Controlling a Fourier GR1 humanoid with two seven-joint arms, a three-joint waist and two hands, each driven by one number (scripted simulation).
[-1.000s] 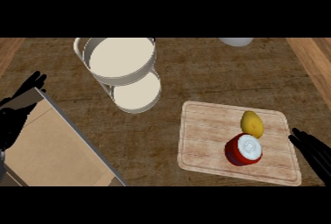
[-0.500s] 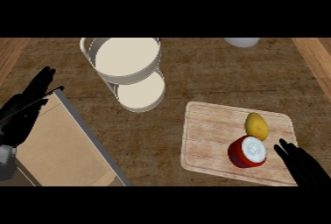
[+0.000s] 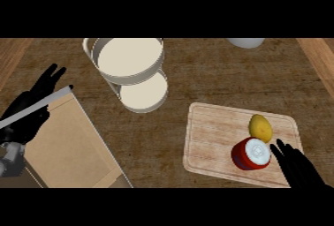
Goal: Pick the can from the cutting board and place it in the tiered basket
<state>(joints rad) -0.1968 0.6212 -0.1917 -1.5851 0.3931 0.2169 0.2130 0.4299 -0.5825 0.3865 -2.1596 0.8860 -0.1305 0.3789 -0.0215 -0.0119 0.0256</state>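
A red can [image 3: 252, 153] with a white top stands on the wooden cutting board [image 3: 212, 137] at the lower right. A yellow lemon [image 3: 260, 127] lies on the board just behind the can. My right hand [image 3: 299, 167] is open, its straight fingers just right of the can, with no clear gap between fingertips and can. The tiered basket [image 3: 128, 73] stands at the top centre, with a large upper bowl and a smaller lower one. My left hand [image 3: 31, 109] rests open at the left edge, fingers up.
A tan panel with a grey rim [image 3: 65, 141] slants across the lower left, partly in front of my left hand. A white bowl [image 3: 246, 42] shows at the top edge. Wooden strips border the counter at both upper corners.
My right hand has moved left and slightly down from the right edge toward the can. My left hand has shifted slightly right and upward.
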